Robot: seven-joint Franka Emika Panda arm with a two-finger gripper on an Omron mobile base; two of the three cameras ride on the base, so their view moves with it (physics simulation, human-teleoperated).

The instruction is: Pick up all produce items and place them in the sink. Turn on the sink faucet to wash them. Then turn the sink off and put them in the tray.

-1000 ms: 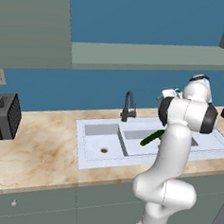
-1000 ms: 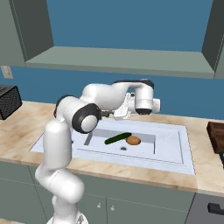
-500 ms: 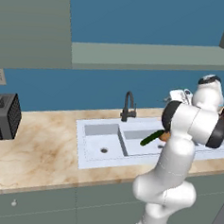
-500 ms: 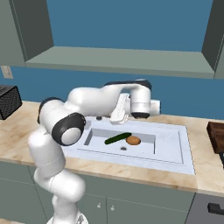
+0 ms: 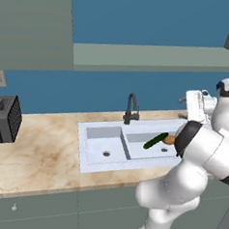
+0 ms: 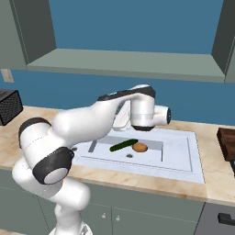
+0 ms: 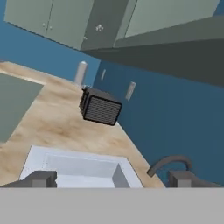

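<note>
Both produce items already lie in the larger basin of the sink (image 6: pixel 183 158): the cucumber (image 6: pixel 123 145) lies slantwise, and the potato (image 6: pixel 140 147) sits at its end, touching or just beside it. So the step in hand looks like the washing: turning on the faucet (image 5: pixel 131 108), which stands at the back rim of the sink. No water shows at the spout.

The gripper (image 7: pixel 113 180) is wide open and holds nothing. In the hand view its two tips rise at the bottom, with the smaller basin below and the faucet's curved spout close by one tip. The hand hovers above the sink near the faucet.

The next move, as I judge it, calls for bringing a finger against the small side lever and pushing it. The lever is too small to make out clearly here.

The tray (image 6: pixel 227 143) rests on the worktop (image 5: pixel 41 152) just to the right of the sink, nothing visible on it. A toaster (image 5: pixel 2 119) stands at the far end.
</note>
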